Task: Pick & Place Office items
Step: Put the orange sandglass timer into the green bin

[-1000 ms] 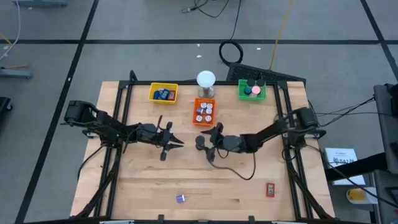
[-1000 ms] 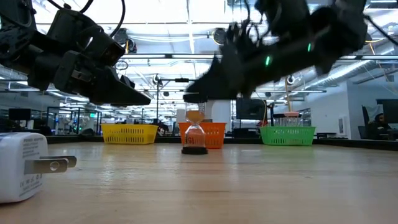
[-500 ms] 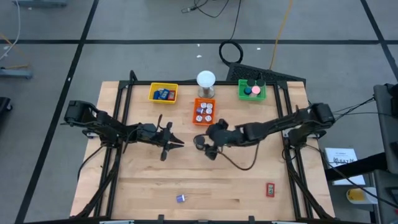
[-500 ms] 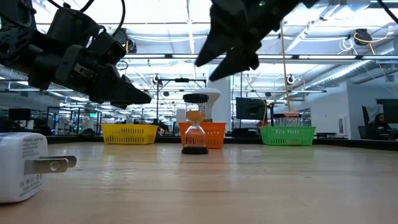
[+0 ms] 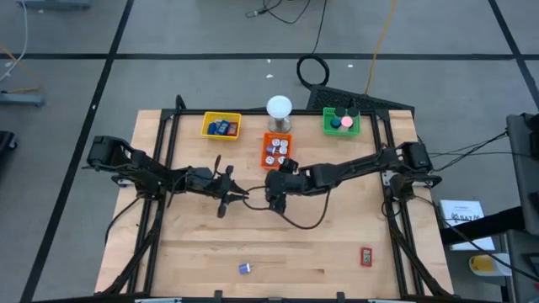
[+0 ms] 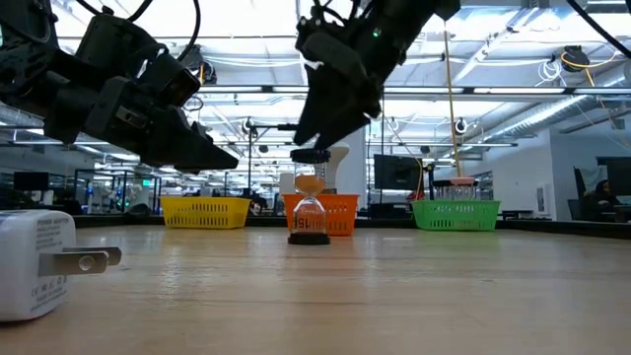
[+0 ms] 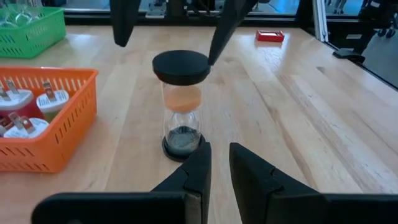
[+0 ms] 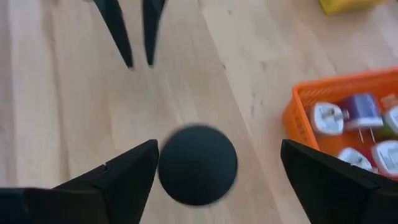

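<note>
Mostly sorted: yellow tray (image 5: 221,126), orange tray (image 5: 276,150) and green tray (image 5: 340,122) hold items. Right gripper (image 8: 211,163), jaws wide, hangs over the hourglass (image 7: 181,102) at table centre. Left gripper (image 7: 216,168), narrow and empty, waits at its 9 o'clock. Left out: red block (image 5: 365,256) at 5 o'clock, blue piece (image 5: 244,268) at 6.

A number, seemingly 15, can be read on the hourglass in the low view; the white plug adapter (image 6: 35,264), low and well off to the side of both claws, bears only illegible small print.
</note>
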Controlling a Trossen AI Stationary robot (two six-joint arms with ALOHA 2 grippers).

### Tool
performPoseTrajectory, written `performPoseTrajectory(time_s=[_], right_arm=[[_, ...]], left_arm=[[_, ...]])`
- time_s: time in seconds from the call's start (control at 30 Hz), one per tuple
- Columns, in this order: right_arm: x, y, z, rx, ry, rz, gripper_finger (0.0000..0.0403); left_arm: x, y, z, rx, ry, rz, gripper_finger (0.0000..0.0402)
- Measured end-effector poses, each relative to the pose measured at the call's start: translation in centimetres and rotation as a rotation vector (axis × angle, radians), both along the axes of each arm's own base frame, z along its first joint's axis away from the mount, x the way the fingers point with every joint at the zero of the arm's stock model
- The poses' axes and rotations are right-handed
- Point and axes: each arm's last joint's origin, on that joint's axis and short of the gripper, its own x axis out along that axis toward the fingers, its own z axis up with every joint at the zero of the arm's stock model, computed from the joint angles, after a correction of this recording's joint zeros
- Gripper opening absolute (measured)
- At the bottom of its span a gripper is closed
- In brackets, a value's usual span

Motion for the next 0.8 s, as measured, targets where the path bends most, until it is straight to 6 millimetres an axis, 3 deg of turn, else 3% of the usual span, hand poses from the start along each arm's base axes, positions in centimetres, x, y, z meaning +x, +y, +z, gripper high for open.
performPoseTrajectory(time_s=[0.33,0.67,0.8], right_arm=[[0.2,0.0,0.0,0.027,-0.010,0.042,0.0372],[1.4,0.0,-3.6,0.002,0.066,0.061,0.0353],[1.5,0.0,-3.6,0.001,0.060,0.058,0.0322]], left_arm=[[0.0,0.0,0.0,0.004,0.000,-0.001,0.0056],[0.0,0.0,0.0,0.004,0.002,-0.001,0.0056],[0.0,0.0,0.0,0.005,0.003,-0.001,0.0056]])
